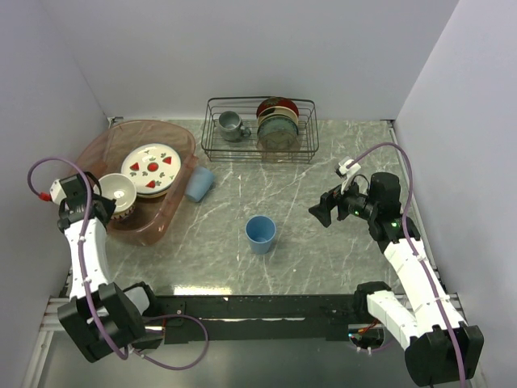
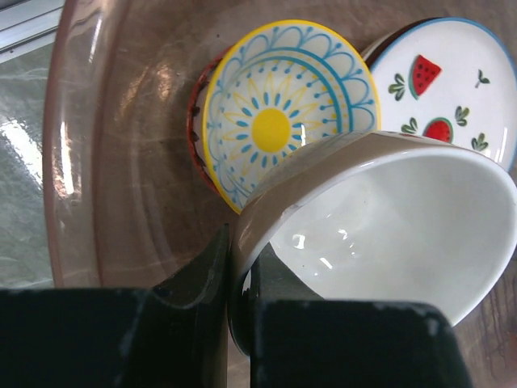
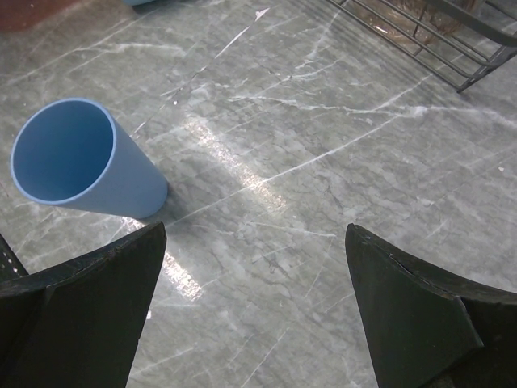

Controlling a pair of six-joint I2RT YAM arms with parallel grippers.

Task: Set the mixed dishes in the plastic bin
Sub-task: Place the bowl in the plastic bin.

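Nearby, one blue cup (image 1: 199, 183) sits beside the bin (image 1: 101, 153); rack (image 1: 242, 150) beyond.

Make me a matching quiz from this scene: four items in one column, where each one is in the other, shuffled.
1. cream bowl
2. white plate
3. grey mug
4. upright blue cup

A. in the wire rack
B. on the table, standing alone
C. lying in the plastic bin
D. pinched by the left gripper

Pairs: 1-D, 2-C, 3-A, 4-B
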